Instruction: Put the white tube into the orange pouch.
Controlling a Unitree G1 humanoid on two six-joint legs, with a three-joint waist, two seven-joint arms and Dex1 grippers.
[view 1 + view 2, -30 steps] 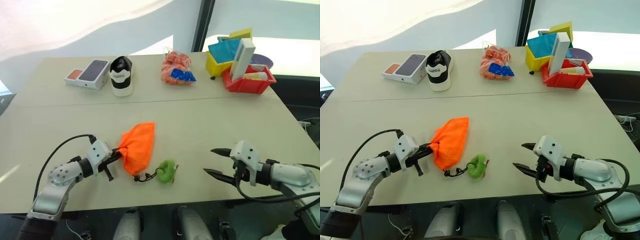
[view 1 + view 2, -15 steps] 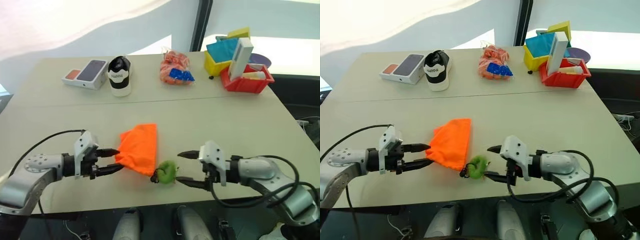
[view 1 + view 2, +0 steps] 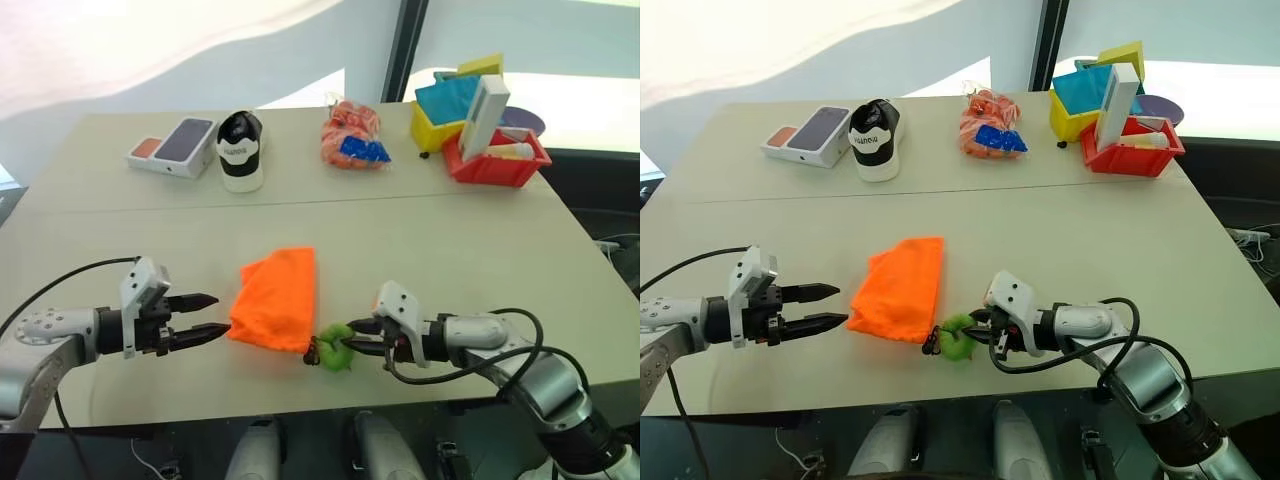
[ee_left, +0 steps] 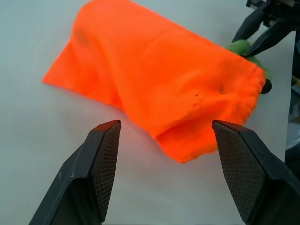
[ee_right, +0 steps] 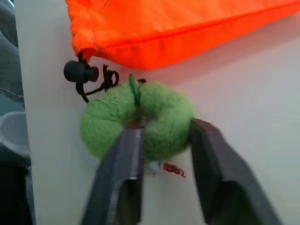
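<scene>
Both grippers flank orange pouch (image 3: 275, 298); right gripper (image 5: 161, 140) pinches green ring (image 5: 136, 119).

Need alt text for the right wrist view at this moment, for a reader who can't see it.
The right gripper is closing its two black fingers on the green fuzzy ring that ends the black cord of the orange pouch. The pouch lies flat on the pale table just beyond the ring.

Far table edge: phone box (image 3: 174, 146), shoe (image 3: 241, 150), orange mesh bag (image 3: 352, 136), yellow bin (image 3: 440, 118), red bin (image 3: 498, 160).
</scene>
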